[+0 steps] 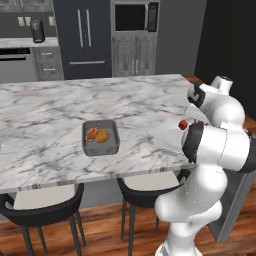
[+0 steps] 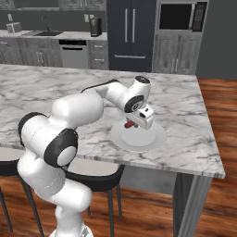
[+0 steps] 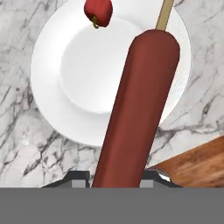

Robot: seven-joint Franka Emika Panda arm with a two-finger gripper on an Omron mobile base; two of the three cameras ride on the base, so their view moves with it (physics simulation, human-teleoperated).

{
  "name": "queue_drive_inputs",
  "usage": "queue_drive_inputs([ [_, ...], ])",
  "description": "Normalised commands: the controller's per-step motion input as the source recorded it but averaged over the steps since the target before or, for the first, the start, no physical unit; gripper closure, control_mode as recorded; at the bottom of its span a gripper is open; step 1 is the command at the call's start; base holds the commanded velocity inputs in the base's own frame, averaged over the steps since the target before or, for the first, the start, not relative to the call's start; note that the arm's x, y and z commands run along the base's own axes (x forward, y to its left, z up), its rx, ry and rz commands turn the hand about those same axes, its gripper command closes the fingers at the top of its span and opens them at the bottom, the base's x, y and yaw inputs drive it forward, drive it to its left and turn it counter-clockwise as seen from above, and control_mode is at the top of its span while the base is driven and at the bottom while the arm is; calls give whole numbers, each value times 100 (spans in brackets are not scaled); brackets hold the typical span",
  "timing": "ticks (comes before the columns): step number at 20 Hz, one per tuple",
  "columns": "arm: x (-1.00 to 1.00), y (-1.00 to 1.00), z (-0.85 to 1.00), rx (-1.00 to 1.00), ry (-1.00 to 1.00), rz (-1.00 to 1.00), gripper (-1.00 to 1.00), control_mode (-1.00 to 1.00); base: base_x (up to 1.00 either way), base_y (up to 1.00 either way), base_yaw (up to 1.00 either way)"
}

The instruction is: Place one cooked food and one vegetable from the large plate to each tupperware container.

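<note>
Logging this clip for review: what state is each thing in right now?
hand: closed around the corn dog, above the plate
corn dog: gripped, lifted off the plate, stick pointing away
large plate: on the counter, holding one red pepper
red pepper: lying near the plate's rim
dark grey tub: on the counter, holding two foods

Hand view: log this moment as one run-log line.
gripper: shut on sausage stick | held above plate | red pepper on plate | dark tub: two foods inside
</note>
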Motion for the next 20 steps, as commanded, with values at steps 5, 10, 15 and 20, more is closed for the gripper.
queue_drive_inputs([
  [5, -59, 80, 28, -3, -37, 1, 100, -100, 0, 0, 0],
  [10, -61, 60, 19, -10, -23, 0, 100, -100, 0, 0, 0],
  [15, -43, 47, 2, -2, -18, 4, 100, -100, 0, 0, 0],
  [20, -42, 35, 7, -3, -21, 5, 100, -100, 0, 0, 0],
])
